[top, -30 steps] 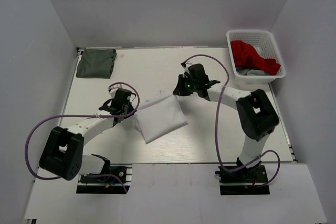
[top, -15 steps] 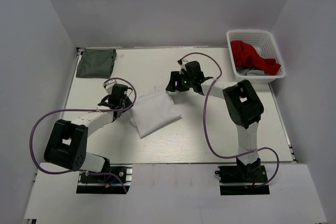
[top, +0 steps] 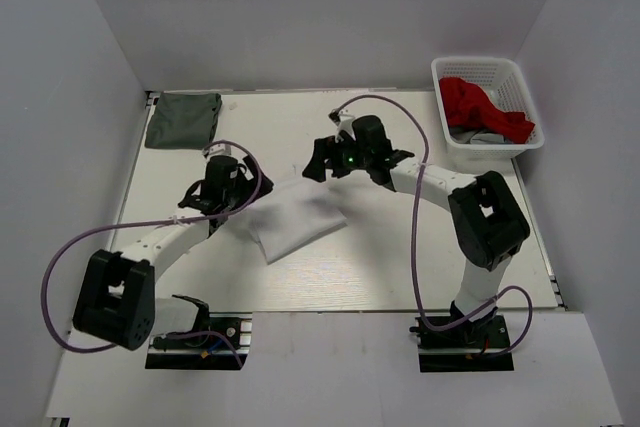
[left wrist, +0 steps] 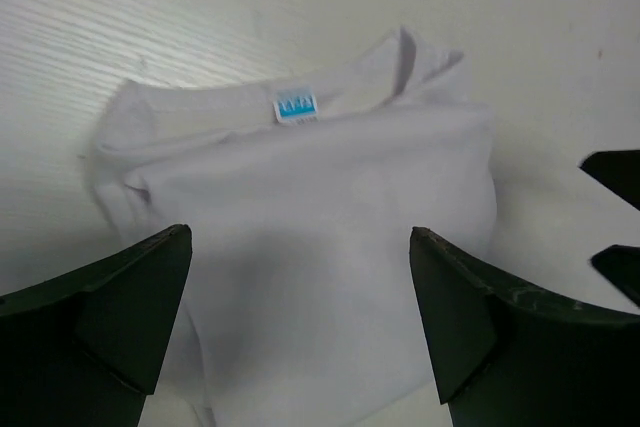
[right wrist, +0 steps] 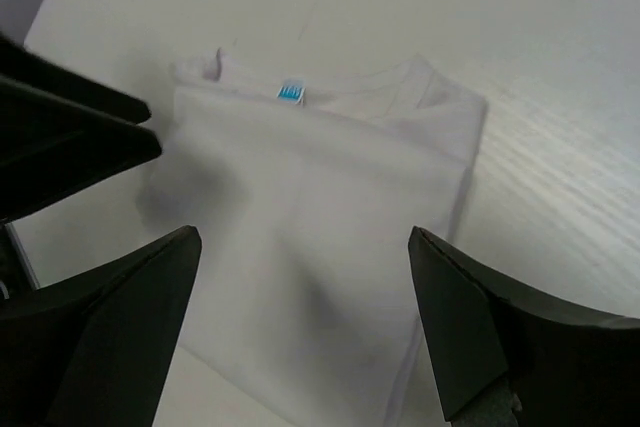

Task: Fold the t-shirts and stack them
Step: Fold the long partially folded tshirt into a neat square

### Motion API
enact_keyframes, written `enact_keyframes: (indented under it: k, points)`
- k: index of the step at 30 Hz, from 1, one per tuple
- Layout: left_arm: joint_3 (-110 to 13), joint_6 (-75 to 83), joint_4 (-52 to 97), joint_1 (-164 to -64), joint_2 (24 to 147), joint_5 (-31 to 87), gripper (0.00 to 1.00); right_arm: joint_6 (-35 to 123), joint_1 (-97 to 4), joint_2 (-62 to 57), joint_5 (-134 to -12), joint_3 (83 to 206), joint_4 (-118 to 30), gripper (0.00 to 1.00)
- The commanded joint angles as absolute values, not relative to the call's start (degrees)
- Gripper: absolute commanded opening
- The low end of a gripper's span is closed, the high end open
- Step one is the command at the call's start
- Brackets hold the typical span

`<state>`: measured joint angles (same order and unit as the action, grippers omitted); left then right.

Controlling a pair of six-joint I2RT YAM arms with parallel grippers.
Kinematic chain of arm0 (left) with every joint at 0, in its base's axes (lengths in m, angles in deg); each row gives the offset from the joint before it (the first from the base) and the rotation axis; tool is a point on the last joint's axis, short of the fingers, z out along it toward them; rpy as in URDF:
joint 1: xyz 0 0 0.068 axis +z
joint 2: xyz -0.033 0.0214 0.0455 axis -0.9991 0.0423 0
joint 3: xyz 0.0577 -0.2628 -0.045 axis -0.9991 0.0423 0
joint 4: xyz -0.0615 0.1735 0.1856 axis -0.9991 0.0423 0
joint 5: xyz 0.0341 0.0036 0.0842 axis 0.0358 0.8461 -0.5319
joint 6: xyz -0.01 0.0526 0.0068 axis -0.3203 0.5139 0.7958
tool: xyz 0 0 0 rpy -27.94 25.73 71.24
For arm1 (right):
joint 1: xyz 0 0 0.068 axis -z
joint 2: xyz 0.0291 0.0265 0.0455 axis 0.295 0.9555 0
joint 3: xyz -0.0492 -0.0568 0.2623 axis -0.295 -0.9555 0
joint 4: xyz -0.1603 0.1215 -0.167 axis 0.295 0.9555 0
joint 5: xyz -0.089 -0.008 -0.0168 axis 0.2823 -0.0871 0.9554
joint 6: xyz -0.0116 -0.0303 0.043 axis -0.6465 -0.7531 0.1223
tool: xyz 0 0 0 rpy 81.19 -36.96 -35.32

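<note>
Basket [top: 495, 153] right — green shirt [top: 183, 119] left

Looking down into a robotics lab test cell: plain white panel walls [top: 300, 17] boxing in a white table [top: 400, 277]. Showing bench hardware all round, with two robot arms [top: 165, 237] bolted onto metal base plates [top: 195, 347] at the near edge, purple cables [top: 385, 97] looping loose, and a white plastic basket [top: 487, 59] sitting at the far right corner.

I see a pale wood-grain table [top: 420, 267] under the left gripper [top: 225, 193] and right gripper [top: 355, 161]; plain white walls [top: 300, 17] rise beyond them.
</note>
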<state>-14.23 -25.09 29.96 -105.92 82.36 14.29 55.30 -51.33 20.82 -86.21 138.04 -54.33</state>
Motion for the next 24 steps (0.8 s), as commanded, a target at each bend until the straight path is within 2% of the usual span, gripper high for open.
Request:
enact_keyframes:
  k: [1,9,15,20,24]
  points:
    - [-15.46,-23.38,27.94,-106.38,87.58,26.13,1.00,54.83,-53.71,22.30,-89.70,135.76,-54.64,0.90]
    - [-14.25,-24.00,28.82,-106.38,88.83,28.42,1.00,53.61,-56.35,22.22,-87.96,128.30,-52.45,0.88]
    - [-13.63,-19.70,29.61,-106.38,85.13,29.65,1.00,54.31,-60.48,15.11,-89.00,116.18,-50.59,0.87]
    - [-13.10,-17.24,32.24,-106.38,81.36,26.93,1.00,54.31,-61.28,4.39,-87.25,115.98,-49.01,0.87]
    - [-15.02,-16.44,34.26,-106.38,82.92,24.39,1.00,55.88,-60.14,1.92,-77.09,119.05,-46.12,0.90]
